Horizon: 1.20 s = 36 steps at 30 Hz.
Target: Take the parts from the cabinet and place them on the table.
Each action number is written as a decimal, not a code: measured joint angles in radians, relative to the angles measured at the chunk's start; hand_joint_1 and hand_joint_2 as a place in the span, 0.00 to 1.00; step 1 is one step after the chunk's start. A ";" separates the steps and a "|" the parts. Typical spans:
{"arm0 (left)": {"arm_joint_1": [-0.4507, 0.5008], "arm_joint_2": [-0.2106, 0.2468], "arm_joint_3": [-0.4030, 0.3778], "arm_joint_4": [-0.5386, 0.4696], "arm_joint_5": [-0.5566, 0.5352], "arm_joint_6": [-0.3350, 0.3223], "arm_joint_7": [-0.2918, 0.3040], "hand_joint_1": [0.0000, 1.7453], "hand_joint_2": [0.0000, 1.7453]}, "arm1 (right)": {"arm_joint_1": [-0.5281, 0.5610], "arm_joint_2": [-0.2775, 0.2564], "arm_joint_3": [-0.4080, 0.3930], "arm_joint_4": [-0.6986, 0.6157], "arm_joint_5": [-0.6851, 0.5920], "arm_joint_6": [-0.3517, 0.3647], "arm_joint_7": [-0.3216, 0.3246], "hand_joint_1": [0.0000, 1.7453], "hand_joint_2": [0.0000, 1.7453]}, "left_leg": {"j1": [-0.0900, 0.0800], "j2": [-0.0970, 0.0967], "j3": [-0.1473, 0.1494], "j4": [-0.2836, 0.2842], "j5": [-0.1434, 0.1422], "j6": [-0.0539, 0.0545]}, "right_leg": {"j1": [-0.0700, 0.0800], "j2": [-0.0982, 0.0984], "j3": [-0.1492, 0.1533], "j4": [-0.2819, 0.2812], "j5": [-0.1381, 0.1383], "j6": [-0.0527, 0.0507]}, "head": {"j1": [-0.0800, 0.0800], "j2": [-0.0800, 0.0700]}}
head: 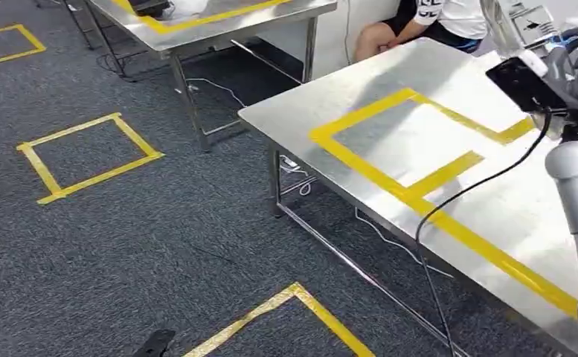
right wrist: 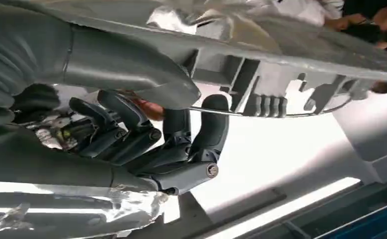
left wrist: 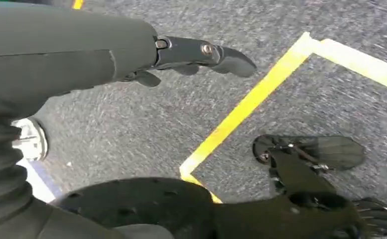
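Right hand [right wrist: 146,144] grips clear bag of parts [right wrist: 81,214] above steel surface [head: 434,134]. Left hand [left wrist: 201,55] hangs open, empty. Risk: slippery bag slides out before surface reached.

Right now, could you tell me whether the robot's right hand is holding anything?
Holding: in the right wrist view its fingers curl around a clear plastic-wrapped part.

You were looking at a table [head: 494,216] of brushed, shiny sheet metal on bare metal legs, striped with glossy yellow tape [head: 419,195]. The floor [head: 159,238] was rough grey carpet, matt, with the same tape stuck on it. Your right hand [right wrist: 146,144] had smooth dark plastic fingers and held a crinkled clear plastic bag [right wrist: 106,211], glossy. Your left hand [left wrist: 191,55] looked matt grey.
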 joint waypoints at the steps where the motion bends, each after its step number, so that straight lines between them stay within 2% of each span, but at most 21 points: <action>1: 0.002 -0.001 0.000 0.000 0.000 0.000 0.000 0.00 1.00 | 0.000 0.001 0.000 0.000 0.000 0.000 -0.001 1.00 1.00 | -0.003 0.010 0.001 0.000 -0.001 0.001 | 0.000 -0.022 -0.035 0.080 -0.039 0.001 | -0.003 0.000; 3: 0.006 0.000 0.000 0.000 0.000 0.000 0.000 0.00 1.00 | 0.003 0.001 0.000 0.001 0.000 0.000 -0.001 1.00 1.00 | -0.004 0.038 0.002 0.001 -0.004 0.005 | 0.000 -0.035 -0.101 0.225 -0.090 0.004 | -0.002 0.000; 4: 0.007 0.000 0.000 0.000 0.000 0.000 0.000 0.00 1.00 | 0.005 0.001 0.000 0.003 0.000 0.000 -0.001 1.00 1.00 | -0.004 0.052 0.005 0.001 -0.007 0.005 | 0.000 -0.038 -0.105 0.234 -0.082 0.007 | -0.001 0.000; 5: 0.006 0.000 0.000 0.000 0.000 -0.001 0.000 0.00 1.00 | 0.006 0.001 0.000 0.003 0.000 0.001 -0.001 1.00 1.00 | -0.003 0.063 0.008 0.001 -0.010 0.003 | 0.000 -0.041 -0.083 0.197 -0.054 0.008 | -0.002 0.000; 7: 0.005 -0.003 0.000 0.000 0.000 -0.004 0.000 0.00 1.00 | 0.004 0.001 0.000 0.003 0.000 0.002 -0.001 1.00 1.00 | -0.002 0.085 0.018 0.001 -0.018 -0.003 | 0.001 -0.069 0.012 0.021 0.026 0.008 | -0.002 0.000; 8: 0.005 -0.005 0.000 0.000 0.000 -0.004 0.001 0.00 1.00 | 0.003 0.002 0.001 0.003 0.001 0.002 -0.001 1.00 1.00 | -0.007 0.092 0.025 0.002 -0.024 -0.010 | 0.004 -0.117 0.057 -0.057 0.046 0.007 | -0.001 0.000; 9: 0.005 -0.005 0.000 0.000 0.000 -0.005 0.002 0.00 1.00 | 0.000 0.003 0.002 0.003 0.002 0.003 -0.002 1.00 1.00 | -0.016 0.098 0.026 0.007 -0.030 -0.017 | 0.017 -0.138 0.072 -0.075 0.034 -0.001 | 0.001 0.000; 13: 0.004 -0.005 0.000 0.000 0.000 -0.008 0.002 0.00 1.00 | 0.013 0.014 0.007 0.007 0.007 0.002 -0.001 1.00 1.00 | -0.014 0.139 0.041 -0.001 -0.040 -0.035 | 0.014 -0.080 0.068 -0.076 0.035 -0.029 | -0.005 0.000; 15: 0.002 -0.005 0.000 0.000 0.000 -0.009 0.002 0.00 1.00 | 0.017 0.034 0.009 0.012 0.012 -0.003 0.001 1.00 1.00 | -0.008 0.060 0.011 0.065 -0.085 -0.045 | 0.005 -0.059 0.070 -0.079 0.038 -0.043 | -0.010 0.000; 18: 0.006 -0.005 0.000 0.000 0.003 -0.010 0.003 0.00 1.00 | 0.032 0.064 0.014 0.021 0.024 -0.016 0.001 1.00 1.00 | -0.008 0.041 -0.111 0.294 -0.175 -0.051 | 0.003 -0.017 0.068 -0.079 0.038 -0.047 | -0.017 0.000; 20: 0.002 -0.005 0.000 0.000 0.012 -0.010 0.003 0.00 1.00 | 0.041 0.072 0.016 0.027 0.026 -0.016 0.004 1.00 1.00 | -0.008 0.040 -0.129 0.294 -0.137 -0.047 | 0.002 0.013 0.069 -0.078 0.038 -0.047 | -0.018 0.000; 22: 0.002 -0.005 0.000 0.000 0.012 -0.009 0.003 0.00 1.00 | 0.043 0.077 0.017 0.029 0.026 -0.016 0.006 1.00 1.00 | -0.006 0.023 -0.069 0.150 -0.043 -0.042 | -0.002 0.041 0.069 -0.078 0.040 -0.042 | -0.018 0.000; 23: 0.004 -0.005 0.000 0.000 0.012 -0.009 0.005 0.00 1.00 | 0.042 0.078 0.017 0.029 0.026 -0.016 0.006 1.00 1.00 | -0.002 -0.014 -0.032 0.071 -0.006 -0.043 | -0.005 0.054 0.067 -0.077 0.041 -0.037 | -0.018 0.000; 24: 0.006 -0.005 0.000 0.000 0.012 -0.009 0.005 0.00 1.00 | 0.040 0.079 0.017 0.029 0.026 -0.018 0.006 1.00 1.00 | 0.003 -0.060 -0.012 0.020 -0.001 -0.042 | 0.000 0.067 0.060 -0.071 0.041 -0.028 | -0.019 0.000; 28: 0.004 -0.004 0.000 0.000 0.012 -0.009 0.005 0.00 1.00 | 0.043 0.080 0.020 0.034 0.026 -0.020 0.006 1.00 1.00 | 0.003 -0.018 -0.005 0.007 -0.004 -0.016 | -0.009 0.114 0.050 -0.088 0.054 0.000 | -0.023 0.000; 29: 0.002 -0.005 0.000 0.000 0.012 -0.009 0.005 0.00 1.00 | 0.046 0.080 0.021 0.035 0.026 -0.020 0.006 1.00 1.00 | 0.005 -0.003 -0.003 0.003 0.000 -0.009 | -0.007 0.092 0.041 -0.080 0.047 0.001 | -0.024 0.000; 30: 0.002 -0.005 0.000 0.000 0.012 -0.009 0.005 0.00 1.00 | 0.044 0.080 0.023 0.035 0.026 -0.021 0.006 1.00 1.00 | 0.005 0.001 -0.002 0.002 0.001 -0.001 | 0.002 0.032 0.027 -0.045 0.017 0.001 | -0.011 0.000; 31: 0.003 -0.006 0.000 0.000 0.012 -0.009 0.005 0.00 1.00 | 0.044 0.080 0.025 0.036 0.026 -0.021 0.006 1.00 1.00 | 0.002 0.012 -0.002 0.002 0.000 0.001 | 0.004 -0.009 -0.003 0.030 -0.025 0.004 | -0.008 0.000; 32: 0.005 -0.006 0.000 0.000 0.012 -0.009 0.005 0.00 1.00 | 0.045 0.081 0.028 0.036 0.026 -0.021 0.005 1.00 1.00 | -0.001 0.022 -0.001 0.002 -0.001 0.003 | 0.003 -0.029 -0.043 0.123 -0.067 0.006 | -0.010 0.000; 34: 0.008 -0.005 0.000 0.000 0.012 -0.009 0.005 0.00 1.00 | 0.047 0.082 0.032 0.039 0.026 -0.021 0.004 1.00 1.00 | -0.001 0.046 0.001 0.003 -0.003 0.005 | 0.003 -0.040 -0.097 0.243 -0.105 0.009 | -0.010 0.000; 36: 0.007 -0.006 0.000 0.000 0.012 -0.009 0.005 0.00 1.00 | 0.047 0.082 0.034 0.040 0.026 -0.021 0.004 1.00 1.00 | -0.001 0.068 0.007 0.003 -0.009 0.003 | 0.003 -0.045 -0.054 0.171 -0.051 0.010 | -0.009 0.000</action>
